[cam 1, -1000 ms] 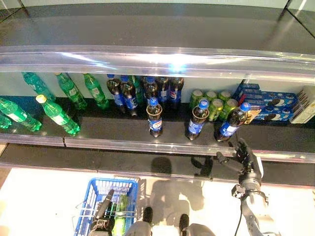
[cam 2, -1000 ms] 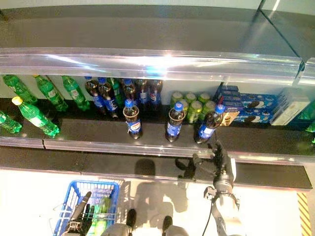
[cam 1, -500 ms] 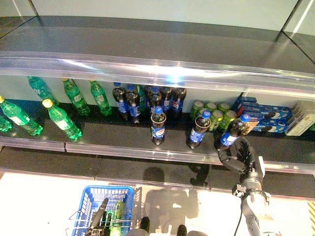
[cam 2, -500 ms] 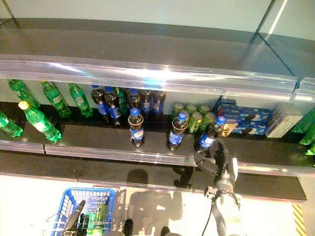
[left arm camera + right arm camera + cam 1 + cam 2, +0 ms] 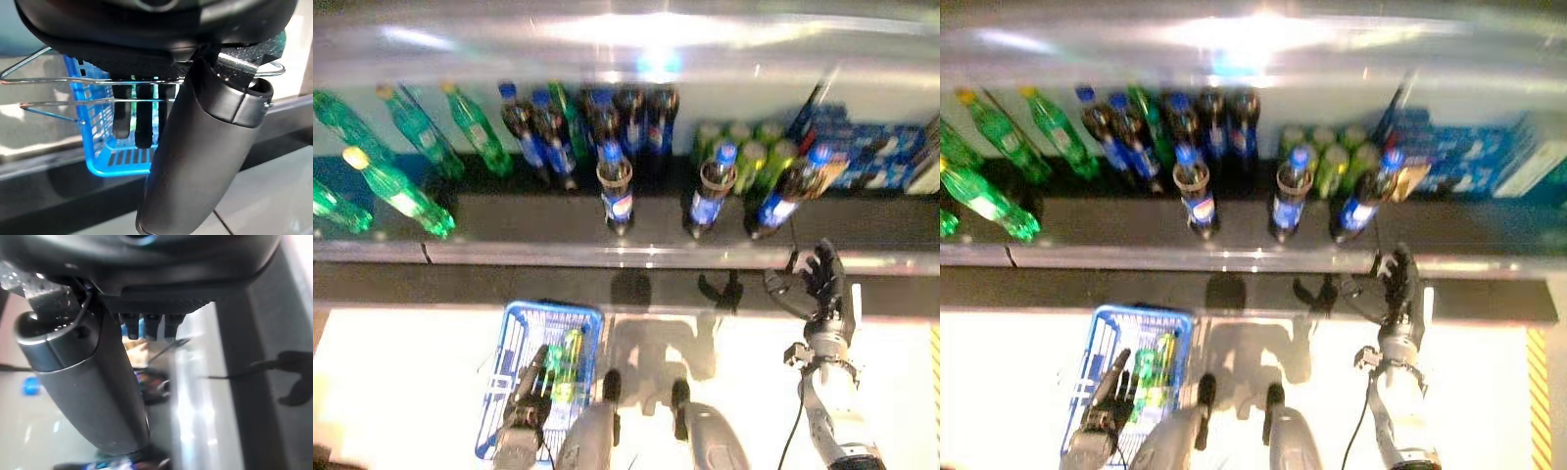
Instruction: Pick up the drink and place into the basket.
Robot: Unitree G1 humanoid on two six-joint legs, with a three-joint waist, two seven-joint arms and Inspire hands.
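Shelf front now sits above the right hand (image 5: 820,284), which has drawn back from the cola bottle (image 5: 783,201), fingers loosely spread and empty, so the pick remains undone; the left hand (image 5: 142,117) hooks the basket (image 5: 524,338) handle.

The clear shelf lip (image 5: 607,257) is running across the front. Three cola bottles (image 5: 707,201) are standing just behind it, with gaps between them. Blue boxes (image 5: 744,157) are crowding the far right.

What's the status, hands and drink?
Right hand open, empty, below the shelf rail. Nearest cola bottle on the shelf, untouched. Left hand shut on the basket handle. Rail between hand and bottle.
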